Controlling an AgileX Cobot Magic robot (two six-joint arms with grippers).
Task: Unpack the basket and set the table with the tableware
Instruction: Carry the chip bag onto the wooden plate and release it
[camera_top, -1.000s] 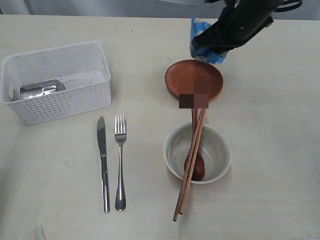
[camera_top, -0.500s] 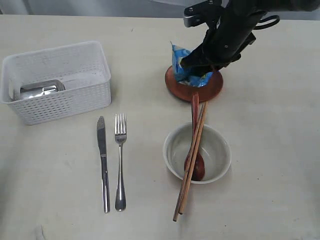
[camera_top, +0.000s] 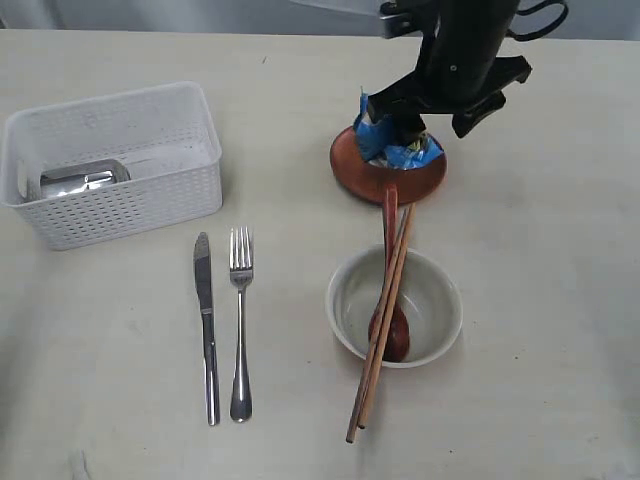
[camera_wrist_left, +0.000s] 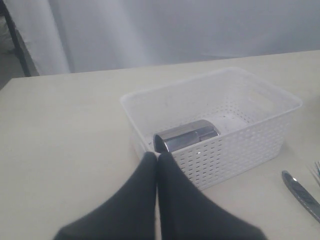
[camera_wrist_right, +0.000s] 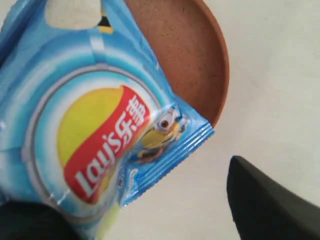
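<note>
One piece left to unpack: steel cup (camera_top: 80, 180) (camera_wrist_left: 187, 135), lying on its side in the basket (camera_top: 130, 205) (camera_wrist_left: 240, 150), which sits at 10 o'clock on the table (camera_top: 540, 300) (clock read on the exterior view, 12 = far edge). The cup sits at the basket's 9 o'clock end, close to the wall.

Handling, my read:
- Cup is rigid, smooth steel, so slippery, and it will roll on its side. Probably light. Not fragile.
- Best hold: pinch across the body mid-length, or one finger inside the open mouth and one outside on the rim.
- Basket is thin plastic and likely light; a snagged wall could drag it along.

Claws:
- Left claw (camera_wrist_left: 157, 156): fingers pressed together, nothing between them, aimed at the basket from just outside.
- Right claw (camera_top: 430, 125): fingers spread, gripping nothing. The chip bag (camera_top: 400, 140) (camera_wrist_right: 100, 125) still hangs on one finger, over the plate (camera_top: 375, 180) (camera_wrist_right: 185, 55) at 1 o'clock.

In the way: basket walls hem in the cup, so approach from above. Knife (camera_top: 205, 320) and fork (camera_top: 240, 330) lie at 7 o'clock, just below the basket. Bowl (camera_top: 440, 300) at 5 o'clock holds the spoon (camera_top: 390, 215) and chopsticks (camera_top: 375, 370); the spoon handle reaches the plate rim.
</note>
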